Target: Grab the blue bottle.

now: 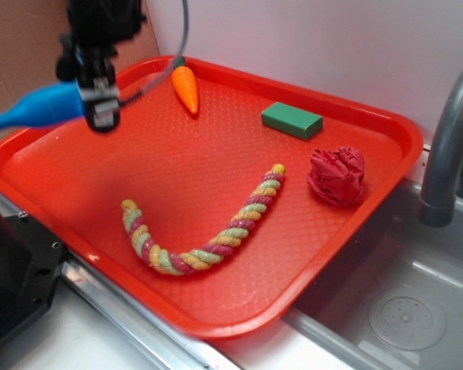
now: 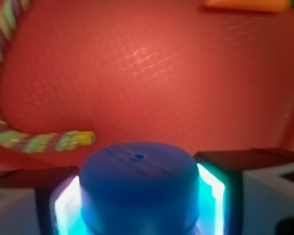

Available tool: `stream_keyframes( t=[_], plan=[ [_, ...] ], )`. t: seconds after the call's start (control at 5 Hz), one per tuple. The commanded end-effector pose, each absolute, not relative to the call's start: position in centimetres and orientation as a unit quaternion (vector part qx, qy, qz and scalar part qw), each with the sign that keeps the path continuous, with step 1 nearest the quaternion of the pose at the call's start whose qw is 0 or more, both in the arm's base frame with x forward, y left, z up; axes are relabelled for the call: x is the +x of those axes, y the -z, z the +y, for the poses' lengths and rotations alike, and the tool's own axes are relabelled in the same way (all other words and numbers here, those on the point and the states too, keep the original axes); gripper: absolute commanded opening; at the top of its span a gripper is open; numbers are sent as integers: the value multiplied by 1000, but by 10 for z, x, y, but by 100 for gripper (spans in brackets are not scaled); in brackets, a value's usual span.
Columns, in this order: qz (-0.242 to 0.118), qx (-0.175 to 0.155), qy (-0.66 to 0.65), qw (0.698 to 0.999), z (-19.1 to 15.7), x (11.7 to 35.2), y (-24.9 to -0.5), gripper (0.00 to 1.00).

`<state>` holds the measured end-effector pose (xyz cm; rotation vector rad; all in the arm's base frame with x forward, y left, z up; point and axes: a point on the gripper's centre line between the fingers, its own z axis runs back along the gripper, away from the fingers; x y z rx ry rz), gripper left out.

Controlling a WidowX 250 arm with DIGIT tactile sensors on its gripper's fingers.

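The blue bottle [image 1: 31, 108] hangs sideways in the air above the left rear part of the red tray [image 1: 54, 166], its narrow neck and cap pointing out past the tray's left edge. The gripper [image 1: 100, 99] is clamped across the thick end of the body; in the wrist view the bottle's flat round base [image 2: 138, 188] fills the space between the two fingers, which touch it on either side.

The bottle looks like a smooth, hard plastic toy, probably hollow and light, stiff enough not to give under the pinch. Its glossy, rounded wall may be slippery, so a hold on the wide cylindrical body, as here, seems safer than one on the tapering neck.

One bottle is in view. On the tray below lie one orange toy carrot [image 1: 186, 88] at the back, one green block [image 1: 292, 120] to its right, one crumpled red cloth [image 1: 337, 176] near the right rim, and one twisted multicoloured rope [image 1: 208, 230] curved across the front. None touches another. A grey faucet [image 1: 447, 146] stands over the sink [image 1: 400, 308] at right.
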<state>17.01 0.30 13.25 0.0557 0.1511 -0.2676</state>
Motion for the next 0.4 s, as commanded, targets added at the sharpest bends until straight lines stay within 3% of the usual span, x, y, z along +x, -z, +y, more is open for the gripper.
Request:
stream_keyframes(
  t=[0.0,0.2],
  plan=[
    [22,18,118,993,-10,178,-233,0],
    [13,13,120,993,-10,180,-236,0]
  ],
)
